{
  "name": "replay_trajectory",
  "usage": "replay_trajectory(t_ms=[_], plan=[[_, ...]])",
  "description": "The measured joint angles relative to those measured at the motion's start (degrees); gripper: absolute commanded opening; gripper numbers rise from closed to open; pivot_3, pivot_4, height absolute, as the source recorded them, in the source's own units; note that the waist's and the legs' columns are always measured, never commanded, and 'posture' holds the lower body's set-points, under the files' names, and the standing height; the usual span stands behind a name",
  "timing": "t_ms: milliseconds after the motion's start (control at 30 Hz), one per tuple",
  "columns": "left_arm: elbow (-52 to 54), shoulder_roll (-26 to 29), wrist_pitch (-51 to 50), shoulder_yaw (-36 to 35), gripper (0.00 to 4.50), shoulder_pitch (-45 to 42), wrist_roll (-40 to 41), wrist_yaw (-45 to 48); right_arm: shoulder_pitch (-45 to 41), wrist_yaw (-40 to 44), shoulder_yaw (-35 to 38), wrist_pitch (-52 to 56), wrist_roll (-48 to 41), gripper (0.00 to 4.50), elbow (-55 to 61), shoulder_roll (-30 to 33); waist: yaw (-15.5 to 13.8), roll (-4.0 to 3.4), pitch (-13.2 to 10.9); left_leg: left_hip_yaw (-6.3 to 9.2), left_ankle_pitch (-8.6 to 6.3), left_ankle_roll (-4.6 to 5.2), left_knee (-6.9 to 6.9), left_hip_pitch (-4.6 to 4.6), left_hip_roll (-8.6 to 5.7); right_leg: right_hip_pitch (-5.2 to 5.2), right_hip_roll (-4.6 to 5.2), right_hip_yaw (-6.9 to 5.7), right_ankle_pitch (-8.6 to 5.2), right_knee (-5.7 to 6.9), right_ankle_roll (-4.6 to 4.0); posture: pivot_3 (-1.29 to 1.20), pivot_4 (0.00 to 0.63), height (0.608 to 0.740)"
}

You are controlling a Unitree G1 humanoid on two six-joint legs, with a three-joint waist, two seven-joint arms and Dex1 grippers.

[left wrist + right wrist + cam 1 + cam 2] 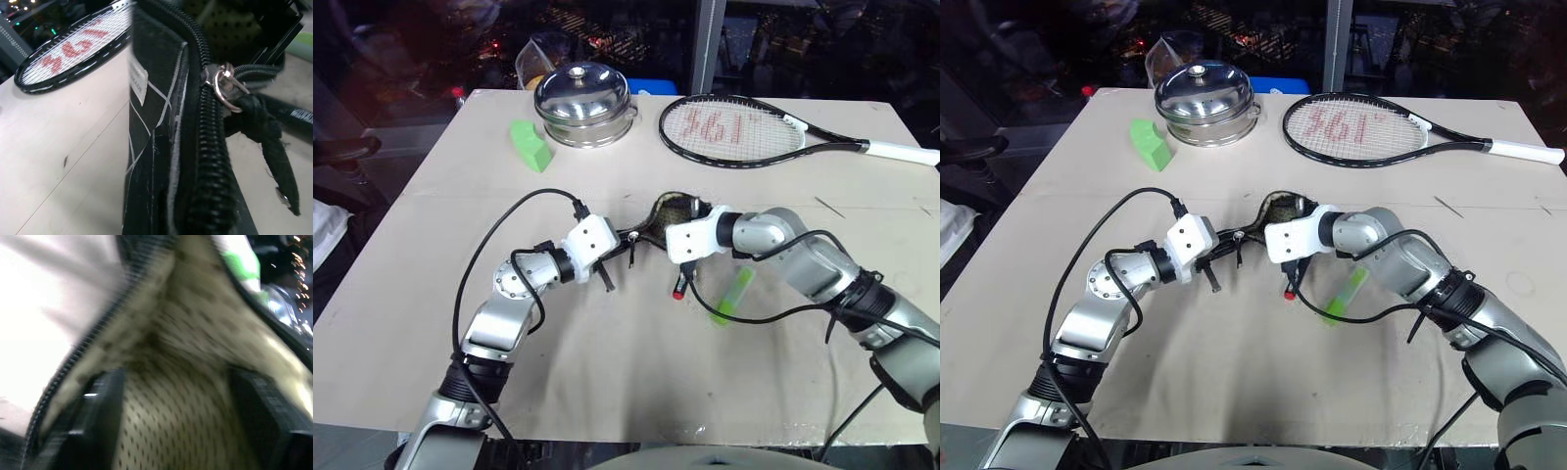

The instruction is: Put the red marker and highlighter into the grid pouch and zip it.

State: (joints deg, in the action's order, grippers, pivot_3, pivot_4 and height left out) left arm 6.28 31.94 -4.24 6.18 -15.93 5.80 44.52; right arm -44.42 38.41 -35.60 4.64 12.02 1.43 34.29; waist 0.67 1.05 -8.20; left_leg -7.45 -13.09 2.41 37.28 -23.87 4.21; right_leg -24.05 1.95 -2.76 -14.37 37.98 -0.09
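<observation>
Centre of the head views: the left gripper (625, 238) is clamped on the near end of the pouch (161, 147), holding it off the table (431, 235) with the zipper edge upward. In the left wrist view the white label (138, 83), white grid lines and the zipper pull (226, 87) with its dark strap are visible; the zipper is run shut below the pull and open beyond it. The right gripper (171, 416) has its fingers (100, 416) spread apart inside the pouch mouth, against the pale mesh lining (668, 209). The marker (680, 285) lies on the table below the right gripper, red end toward the near side; it is not held. The highlighter (733, 296) lies on the table, right of centre, just right of the marker. Upper frame: green block (530, 145) at upper left, steel lidded pot (583, 102) beside it, racket (734, 129) at upper right.
</observation>
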Motion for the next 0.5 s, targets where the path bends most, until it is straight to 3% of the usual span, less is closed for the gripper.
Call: replay_trajectory(t_ms=[167,200,233,333,400,467,500], plan=[[-1.11,0.33,0.96,-1.59,0.0,1.11,-0.04,-1.34,7.54,3.51,12.06,20.31,-11.16,4.39,12.84,-2.03,0.09,0.0,0.0,0.04,-0.01,0.01,-0.01,0.04,0.04,0.01,0.0,0.0,0.01,0.07,-0.01,0.0,0.15,0.74],[-2.39,0.46,0.93,-2.46,0.0,1.16,-0.09,-2.21,9.84,2.14,16.79,30.01,-14.04,4.39,18.22,-3.87,0.21,0.0,0.0,0.06,-0.06,0.1,-0.03,0.06,0.05,0.01,-0.01,-0.02,0.01,0.08,-0.02,0.0,0.15,0.74],[-2.7,0.48,0.87,-2.73,0.0,1.18,-0.12,-2.37,10.07,1.82,17.48,31.51,-14.44,4.39,18.96,-4.22,0.23,0.0,0.0,0.05,-0.11,0.18,-0.02,0.06,0.06,0.01,-0.01,-0.01,0.01,0.1,-0.02,0.0,0.15,0.74],[-5.03,0.99,1.01,-4.14,0.0,0.95,-0.33,-3.72,12.01,-3.42,21.37,54.73,-15.7,4.39,29.02,-7.34,0.14,-0.01,0.0,0.1,-0.14,0.21,-0.03,0.05,0.06,-0.02,0.01,-0.05,0.01,0.13,-0.04,0.0,0.15,0.74],[-7.08,1.26,1.35,-4.4,0.0,0.37,-1.09,-3.89,10.11,-5.44,24.11,73.98,-17.6,4.39,30.64,-12.04,0.26,0.01,0.01,0.09,-0.14,0.22,-0.01,0.04,0.06,-0.02,0.02,-0.04,0.02,0.14,-0.05,0.0,0.15,0.74],[-8.11,1.18,1.89,-4.33,0.0,-0.16,-1.32,-4.08,8.36,-5.88,28.48,85.16,-22.5,4.39,28.24,-18.1,0.2,0.0,0.01,0.13,-0.15,0.23,-0.02,0.01,0.04,-0.03,0.02,-0.09,0.02,0.12,-0.06,0.0,0.15,0.74],[-8.16,1.17,1.91,-4.33,0.0,-0.24,-1.35,-4.1,8.32,-5.88,28.82,85.74,-23.08,4.39,27.89,-18.59,0.19,0.0,0.01,0.13,-0.15,0.23,-0.03,0.01,0.04,-0.03,0.02,-0.1,0.02,0.11,-0.06,0.0,0.15,0.74]])
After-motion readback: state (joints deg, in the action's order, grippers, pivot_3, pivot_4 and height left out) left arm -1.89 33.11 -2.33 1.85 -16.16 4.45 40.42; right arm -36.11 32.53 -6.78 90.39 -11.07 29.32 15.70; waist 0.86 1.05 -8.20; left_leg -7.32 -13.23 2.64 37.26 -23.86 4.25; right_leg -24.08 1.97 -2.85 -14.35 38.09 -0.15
